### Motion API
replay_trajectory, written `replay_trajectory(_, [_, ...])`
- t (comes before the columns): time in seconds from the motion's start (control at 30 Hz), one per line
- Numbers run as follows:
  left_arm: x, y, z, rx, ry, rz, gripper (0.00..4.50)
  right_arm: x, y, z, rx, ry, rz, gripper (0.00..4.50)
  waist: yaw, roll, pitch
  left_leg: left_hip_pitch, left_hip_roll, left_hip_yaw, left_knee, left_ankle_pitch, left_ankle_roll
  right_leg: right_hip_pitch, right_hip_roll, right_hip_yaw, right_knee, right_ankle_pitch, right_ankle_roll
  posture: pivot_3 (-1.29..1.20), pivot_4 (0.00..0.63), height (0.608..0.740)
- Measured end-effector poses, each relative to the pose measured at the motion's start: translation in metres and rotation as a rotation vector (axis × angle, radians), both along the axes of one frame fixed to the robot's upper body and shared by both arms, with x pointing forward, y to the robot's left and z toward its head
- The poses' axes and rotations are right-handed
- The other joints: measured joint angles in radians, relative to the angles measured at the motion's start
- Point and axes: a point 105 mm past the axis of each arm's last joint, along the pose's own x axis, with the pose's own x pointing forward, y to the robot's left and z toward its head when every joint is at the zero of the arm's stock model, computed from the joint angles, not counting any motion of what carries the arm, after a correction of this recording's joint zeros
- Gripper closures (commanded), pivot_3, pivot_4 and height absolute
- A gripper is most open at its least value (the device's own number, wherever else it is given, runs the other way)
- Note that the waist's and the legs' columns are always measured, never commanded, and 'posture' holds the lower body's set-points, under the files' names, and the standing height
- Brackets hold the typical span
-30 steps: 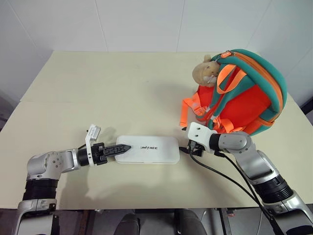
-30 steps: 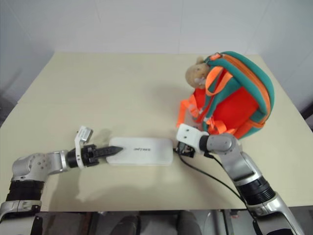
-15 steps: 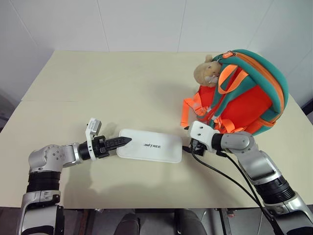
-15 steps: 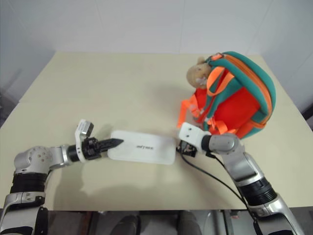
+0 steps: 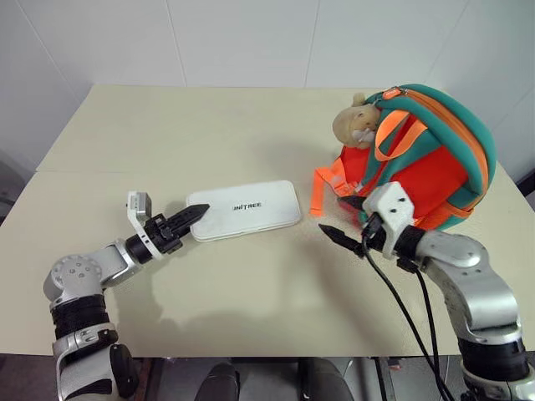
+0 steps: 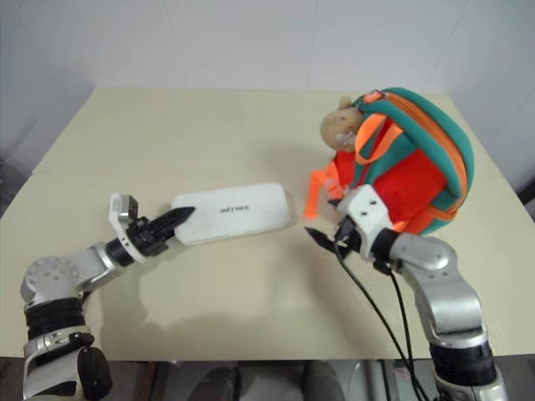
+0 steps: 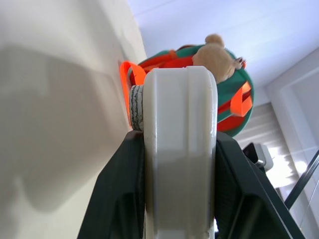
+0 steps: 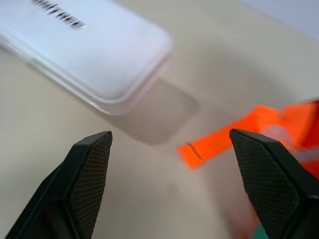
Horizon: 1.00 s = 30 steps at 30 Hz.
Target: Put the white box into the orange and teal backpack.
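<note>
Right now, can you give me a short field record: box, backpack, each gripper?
box: white box lifted off the table, clamped by the left gripper
backpack: orange and teal backpack upright on the table, plush toy attached
left gripper: shut on the box's end
right gripper: open, empty, between box and backpack

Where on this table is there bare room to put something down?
The far half of the table behind the box is bare, as is the near strip between the two arms. It is crowded on the right, where the backpack, its straps and the right end effector sit close together.
</note>
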Motion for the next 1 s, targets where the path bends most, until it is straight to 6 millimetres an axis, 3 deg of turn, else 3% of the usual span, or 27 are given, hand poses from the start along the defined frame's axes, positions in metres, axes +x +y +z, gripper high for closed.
replay_trajectory(0.13, [-0.004, -0.001, 0.0, -0.024, 0.004, 0.028, 3.18, -0.006, -0.028, 0.014, 0.082, -0.033, -0.122, 0.0, 0.0, 0.0, 0.0, 0.0, 0.0, 0.0, 0.0, 0.0, 0.0, 0.0, 0.0, 0.0, 0.0, 0.001, -0.001, 0.0, 0.15, 0.74])
replay_trajectory(0.37, [-0.008, 0.002, -0.002, -0.022, 0.019, 0.086, 3.18, -0.004, -0.053, 0.027, 0.165, -0.092, -0.256, 0.0, -0.002, 0.0, 0.0, 0.002, 0.0, 0.001, 0.0, 0.0, 0.001, 0.0, 0.001, 0.002, -0.003, 0.002, -0.001, 0.0, 0.15, 0.74])
replay_trajectory(0.7, [-0.008, 0.002, -0.003, -0.055, 0.012, 0.151, 3.18, 0.023, -0.034, 0.029, 0.291, -0.098, -0.201, 0.0, -0.002, 0.0, 0.0, 0.001, 0.0, 0.003, 0.0, 0.001, 0.0, 0.0, 0.001, 0.003, -0.003, 0.003, 0.0, 0.0, 0.15, 0.74])
replay_trajectory(1.0, [-0.008, -0.001, -0.002, -0.053, 0.008, 0.167, 3.18, 0.06, -0.016, 0.017, 0.297, -0.071, -0.188, 0.0, -0.003, 0.0, 0.0, 0.001, 0.0, 0.004, 0.0, 0.001, 0.0, 0.0, 0.001, 0.004, -0.004, 0.004, 0.0, 0.0, 0.15, 0.74])
